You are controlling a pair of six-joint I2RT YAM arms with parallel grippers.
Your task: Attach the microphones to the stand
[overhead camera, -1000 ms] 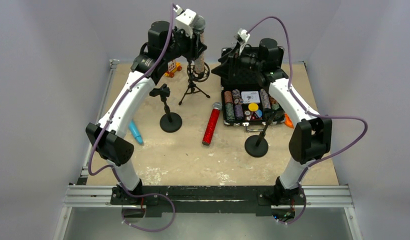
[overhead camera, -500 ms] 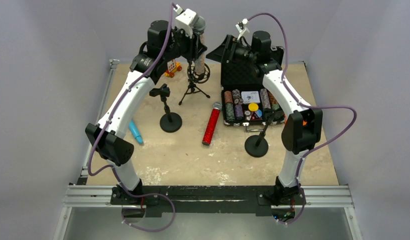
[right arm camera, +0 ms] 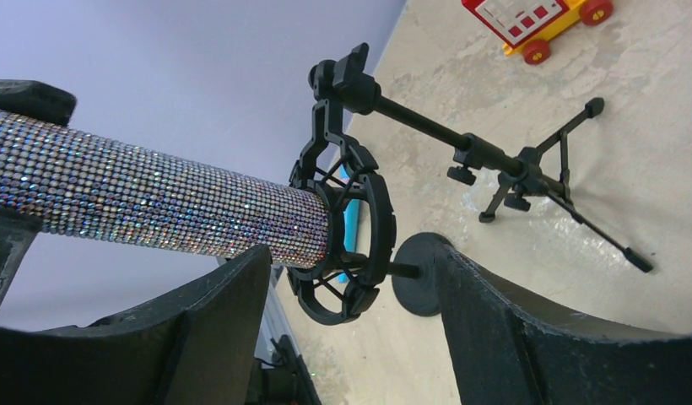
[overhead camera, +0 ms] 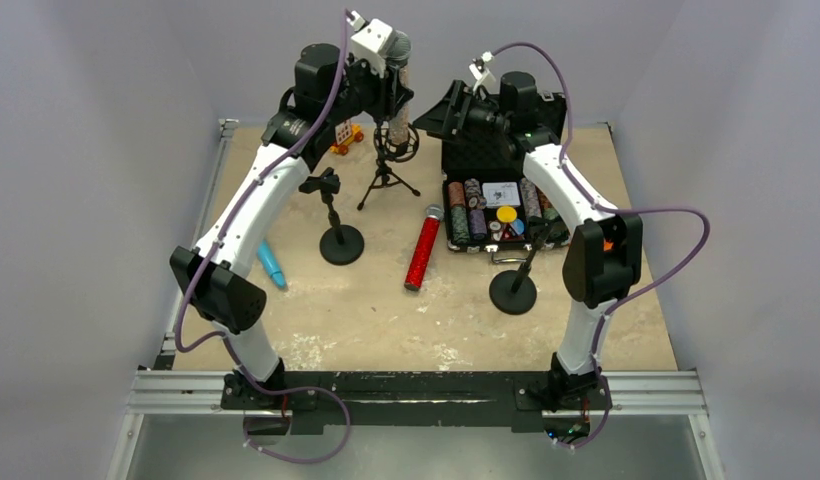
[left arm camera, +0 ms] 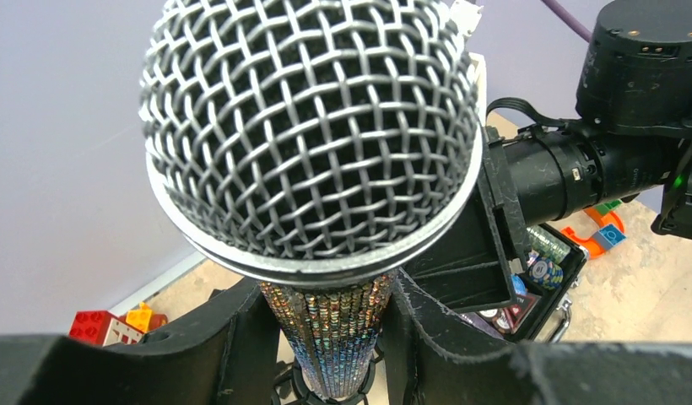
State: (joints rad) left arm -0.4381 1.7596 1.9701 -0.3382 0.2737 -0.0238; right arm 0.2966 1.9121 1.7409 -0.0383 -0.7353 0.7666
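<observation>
My left gripper (overhead camera: 391, 88) is shut on the silver-glitter microphone (overhead camera: 399, 95) just under its grey mesh head (left arm camera: 309, 126) and holds it upright. The microphone's lower end sits in the black ring mount (right arm camera: 347, 228) of the tripod stand (overhead camera: 386, 178). My right gripper (overhead camera: 434, 110) is open beside that mount. In the right wrist view the ring shows between its fingers (right arm camera: 216, 312); I cannot tell whether they touch it. The red-glitter microphone (overhead camera: 423, 248) lies mid-table. The light-blue microphone (overhead camera: 271, 264) lies at the left. Two round-base stands (overhead camera: 339, 238) (overhead camera: 514, 288) hold nothing.
An open black case of poker chips (overhead camera: 491, 212) stands at the back right, under my right arm. A toy truck (overhead camera: 344, 135) is at the back left, and an orange toy (overhead camera: 577, 241) is right of the case. Grey walls close in the back and sides.
My right arm has moved a little and turned its gripper toward the tripod stand's ring mount. The left gripper and silver microphone have stayed where they were.
</observation>
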